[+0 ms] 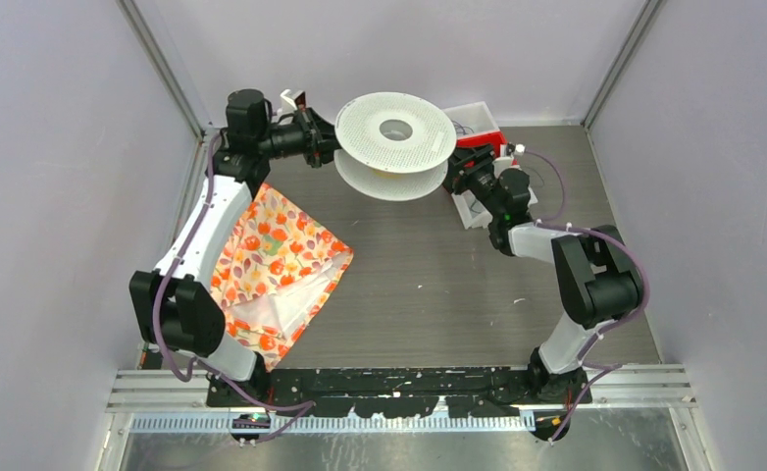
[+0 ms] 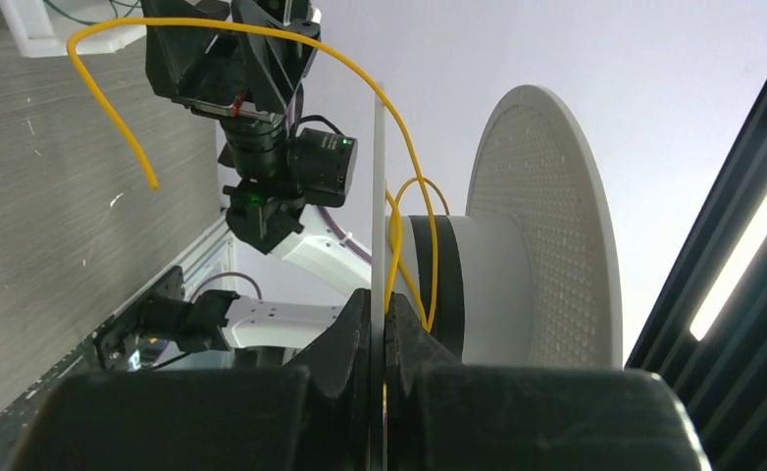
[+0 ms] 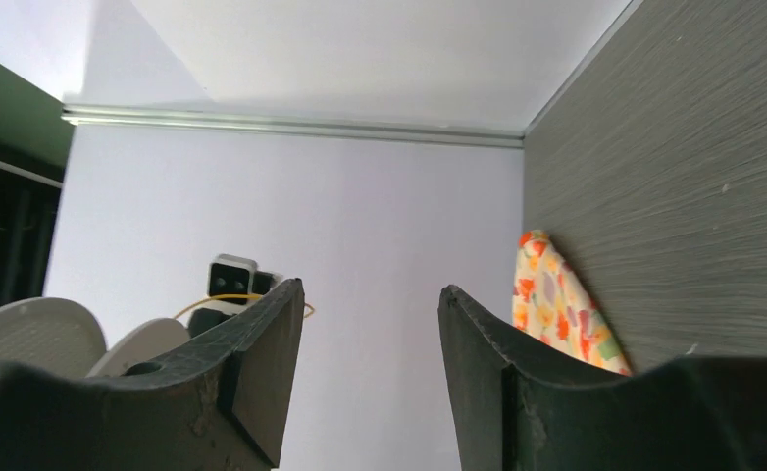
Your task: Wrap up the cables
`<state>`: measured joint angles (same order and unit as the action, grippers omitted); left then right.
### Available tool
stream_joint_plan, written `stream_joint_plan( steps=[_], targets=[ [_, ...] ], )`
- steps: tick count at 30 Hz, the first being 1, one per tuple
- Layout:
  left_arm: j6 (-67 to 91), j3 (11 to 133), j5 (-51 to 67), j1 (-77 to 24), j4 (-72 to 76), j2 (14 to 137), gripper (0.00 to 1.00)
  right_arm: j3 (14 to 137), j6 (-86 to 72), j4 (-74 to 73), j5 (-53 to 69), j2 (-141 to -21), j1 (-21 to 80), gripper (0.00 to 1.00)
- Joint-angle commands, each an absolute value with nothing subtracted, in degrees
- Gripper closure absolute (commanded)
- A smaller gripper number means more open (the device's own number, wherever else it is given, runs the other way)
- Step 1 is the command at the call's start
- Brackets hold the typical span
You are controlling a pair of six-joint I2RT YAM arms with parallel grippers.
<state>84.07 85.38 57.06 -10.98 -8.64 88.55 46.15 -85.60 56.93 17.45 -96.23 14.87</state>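
The yellow cable loops round the hub of the spool mid-frame in the left wrist view, with its loose end dangling at upper left. In the overhead shot the spool sits top centre, with the left end effector pinched tight on its thin flange. The right end effector is wide, with nothing between its fingers. A floral cloth lies lower left on the worktop.

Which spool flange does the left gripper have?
The flange seen edge-on in the left wrist view, next to the looped yellow cable: the left gripper is shut on its rim. The other flange lies beyond the hub.
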Motion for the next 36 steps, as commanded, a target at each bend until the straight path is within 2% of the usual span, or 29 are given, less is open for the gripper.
stream_joint_plan(
  steps=[1, 9, 17, 24, 36],
  targets=[
    [88.0, 86.3, 54.0, -11.1, -11.5, 84.6, 1.0, 49.6, -95.8, 66.4, 19.0, -96.9, 15.3, 0.42],
    [92.9, 83.9, 52.2, -11.2, -5.5, 83.7, 0.99, 53.9, -94.3, 65.8, 15.5, -101.7, 24.1, 0.41],
    [96.1, 81.7, 51.9, -11.3, -1.2, 82.7, 1.0, 55.0, -79.2, 82.4, 0.3, -111.6, 33.0, 0.41],
    [97.7, 80.1, 51.8, -11.3, 1.5, 82.0, 0.99, 61.5, -72.6, 82.5, 1.5, -116.0, 34.9, 0.41],
    [99.4, 79.2, 52.0, -11.3, 4.0, 81.7, 1.0, 66.0, -71.6, 82.6, 0.5, -118.7, 36.1, 0.41]
  ],
)
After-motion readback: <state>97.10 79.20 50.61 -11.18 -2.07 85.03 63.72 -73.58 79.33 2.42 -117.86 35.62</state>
